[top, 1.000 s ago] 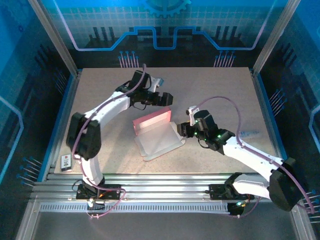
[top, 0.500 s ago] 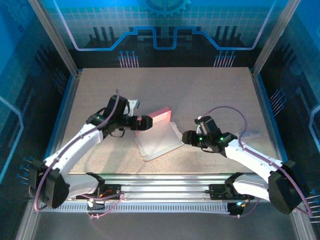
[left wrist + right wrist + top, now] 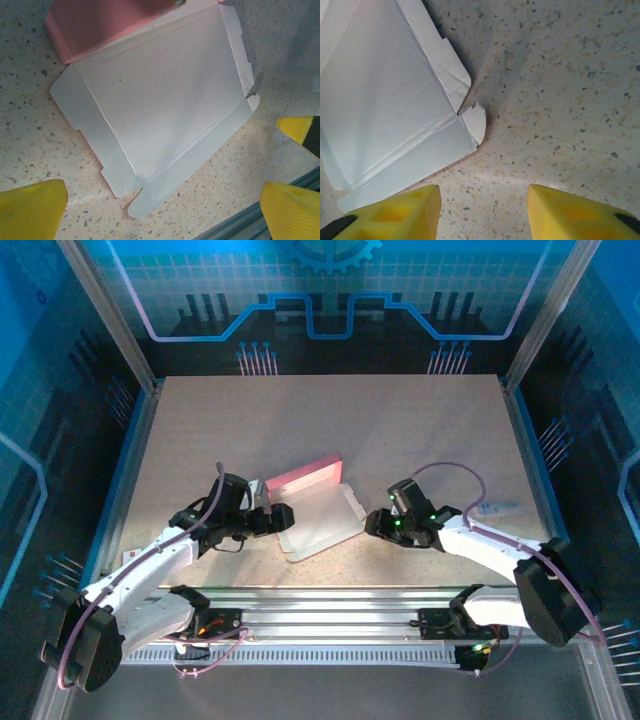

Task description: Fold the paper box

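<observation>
The paper box (image 3: pixel 318 520) lies opened out at the table's middle, pale inner side up. Its pink back panel (image 3: pixel 303 478) is folded up along the far edge. In the left wrist view the white sheet (image 3: pixel 160 105) has the pink panel (image 3: pixel 100 25) at the top. My left gripper (image 3: pixel 281 517) is open, low at the sheet's near left corner, with nothing between its yellow fingertips (image 3: pixel 30 210). My right gripper (image 3: pixel 372 523) is open just right of the sheet's right flap (image 3: pixel 476 120), over bare table; its midpoint (image 3: pixel 485 215) is clear of the sheet (image 3: pixel 385 100).
A metal rail (image 3: pixel 320 595) runs along the table's near edge, close behind both grippers. A small card (image 3: pixel 129 557) lies at the near left by the left arm. A pale strip (image 3: pixel 497 508) lies on the table at the right. Blue walls enclose the table.
My left arm has swung from behind the box round to its near left side and dropped low. The right gripper has pulled slightly nearer. The box has hardly shifted.
</observation>
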Action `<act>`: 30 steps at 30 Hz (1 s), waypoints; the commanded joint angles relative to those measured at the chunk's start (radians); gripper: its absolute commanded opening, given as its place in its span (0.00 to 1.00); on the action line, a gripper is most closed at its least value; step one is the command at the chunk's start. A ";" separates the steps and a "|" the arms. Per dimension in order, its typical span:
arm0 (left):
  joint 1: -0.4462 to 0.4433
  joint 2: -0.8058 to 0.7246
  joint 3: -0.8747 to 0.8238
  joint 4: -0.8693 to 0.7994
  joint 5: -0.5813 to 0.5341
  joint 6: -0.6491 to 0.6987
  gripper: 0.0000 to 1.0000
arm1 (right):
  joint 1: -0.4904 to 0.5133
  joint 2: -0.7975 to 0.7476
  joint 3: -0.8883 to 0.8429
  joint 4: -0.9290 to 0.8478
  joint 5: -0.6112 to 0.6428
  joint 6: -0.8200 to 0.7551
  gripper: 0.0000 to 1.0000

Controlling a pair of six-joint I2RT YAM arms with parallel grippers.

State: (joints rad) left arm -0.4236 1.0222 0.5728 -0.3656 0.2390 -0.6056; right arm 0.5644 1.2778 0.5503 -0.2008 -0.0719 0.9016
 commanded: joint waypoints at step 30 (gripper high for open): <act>-0.053 0.060 -0.065 0.076 -0.033 -0.051 0.99 | -0.004 0.191 0.031 0.219 -0.020 -0.008 0.33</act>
State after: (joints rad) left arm -0.4683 1.0748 0.5297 -0.3004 0.2199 -0.6498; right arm 0.5617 1.4376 0.5564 -0.0437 -0.0856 0.9001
